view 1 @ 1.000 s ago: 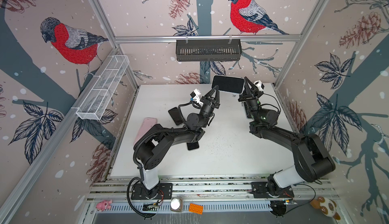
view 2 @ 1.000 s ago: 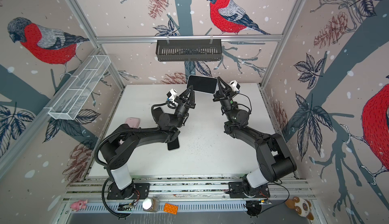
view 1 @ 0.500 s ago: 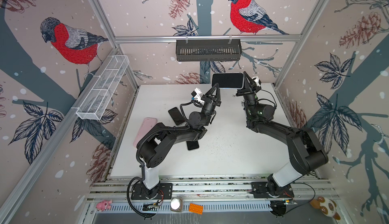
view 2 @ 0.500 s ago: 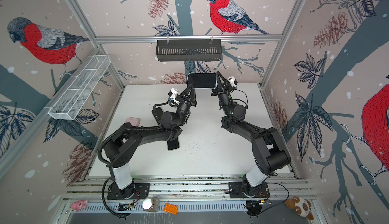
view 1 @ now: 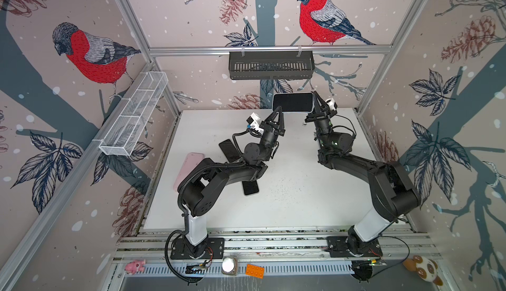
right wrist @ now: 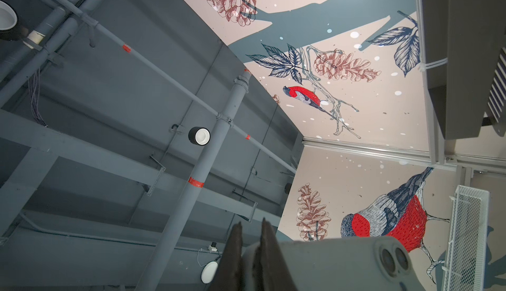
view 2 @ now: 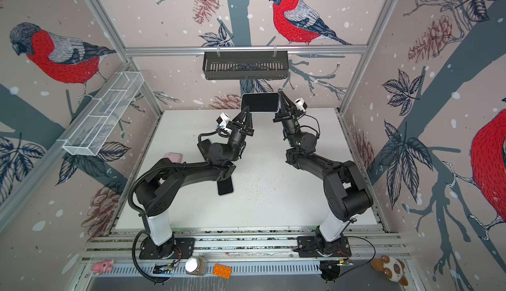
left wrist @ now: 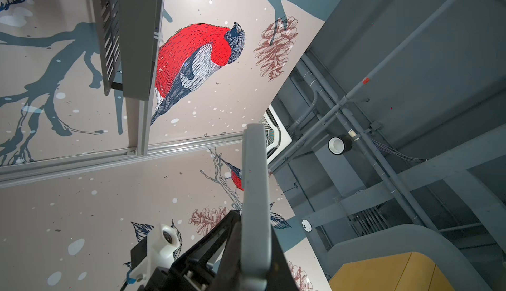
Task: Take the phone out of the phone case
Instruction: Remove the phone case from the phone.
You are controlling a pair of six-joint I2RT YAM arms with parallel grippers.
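Grey phone case (view 1: 311,103) with the dark phone (view 1: 292,102) inside, held aloft between two grippers

The left gripper (view 1: 279,108) is pinched almost closed on one short end of the phone case, and the right gripper (view 1: 315,95) is pinched just as narrow on the opposite end. The phone spans lengthwise between them, its screen toward the top cameras, well above the far edge of the white table (view 1: 301,210). In the right wrist view two dark fingers (right wrist: 269,251) stand close together on the rim of the phone case (right wrist: 328,265), at the end away from its camera cut-out. In the left wrist view the phone case (left wrist: 254,188) shows edge-on, with a black finger against each face
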